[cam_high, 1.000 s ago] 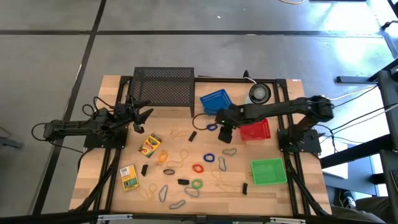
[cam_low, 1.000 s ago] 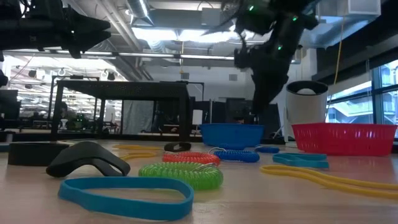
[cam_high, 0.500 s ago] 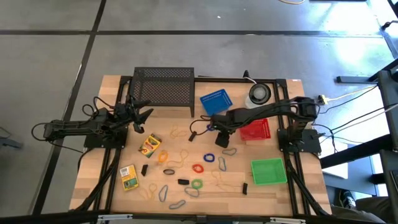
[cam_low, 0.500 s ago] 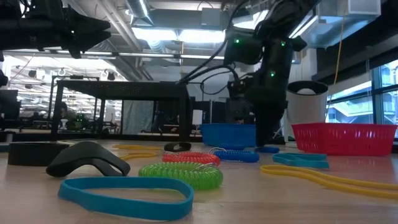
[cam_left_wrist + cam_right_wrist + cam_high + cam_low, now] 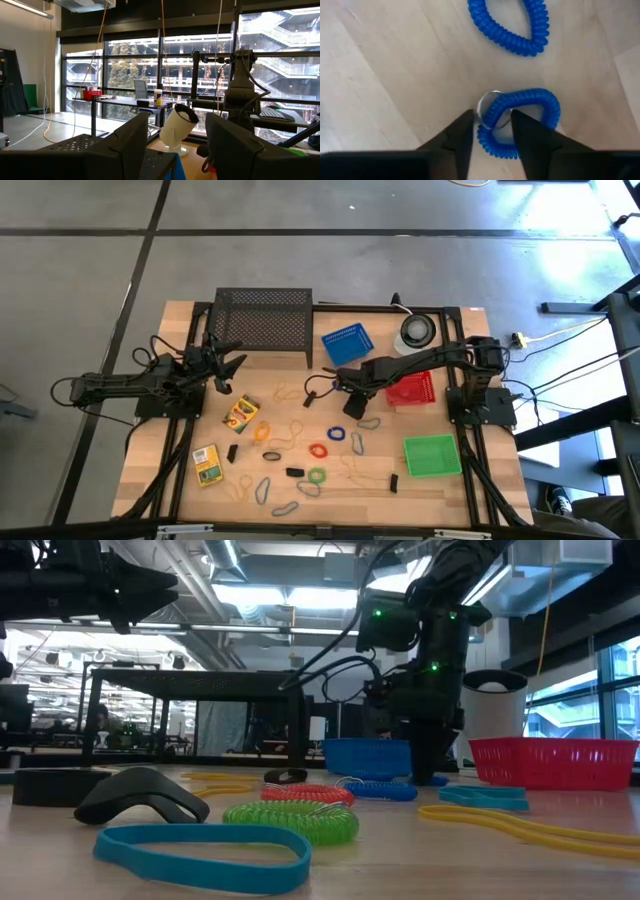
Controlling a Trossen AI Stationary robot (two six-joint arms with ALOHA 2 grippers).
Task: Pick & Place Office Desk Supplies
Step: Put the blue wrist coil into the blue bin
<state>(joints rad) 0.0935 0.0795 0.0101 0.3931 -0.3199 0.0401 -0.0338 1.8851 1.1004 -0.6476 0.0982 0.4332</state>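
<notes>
A blue coiled band with a metal ring [image 5: 520, 107] lies on the wooden table just left of the red basket [image 5: 412, 389]. My right gripper [image 5: 492, 131] points down at it and is closing on its ring end; the low view shows the same gripper [image 5: 425, 772] down at the tabletop. A second blue coiled band [image 5: 512, 27] lies flat close by. My left gripper [image 5: 226, 367] hangs open in the air by the black mesh rack [image 5: 263, 320], touching nothing. Coloured bands, black clips [image 5: 295, 473] and two crayon boxes [image 5: 240, 413] [image 5: 206, 464] lie scattered over the table. My right gripper comes from above, fingers pointing down, and has the blue coiled band's ring end [image 5: 492, 112] between the two still-open fingers [image 5: 462, 132]. The rest of the loop [image 5: 545, 112] lies flat on the wood beside the fingers.
A blue basket [image 5: 346, 343] and a round white-and-dark disc [image 5: 417, 330] stand behind the right gripper, and a green basket [image 5: 432, 455] sits at the near right. The mesh rack fills the far left. Loose bands cover the table's near middle.
My right gripper has come down from above the table to the tabletop and shifted a little toward the table's left, ending over the blue coiled band beside the red basket. The band has stayed on the table.
</notes>
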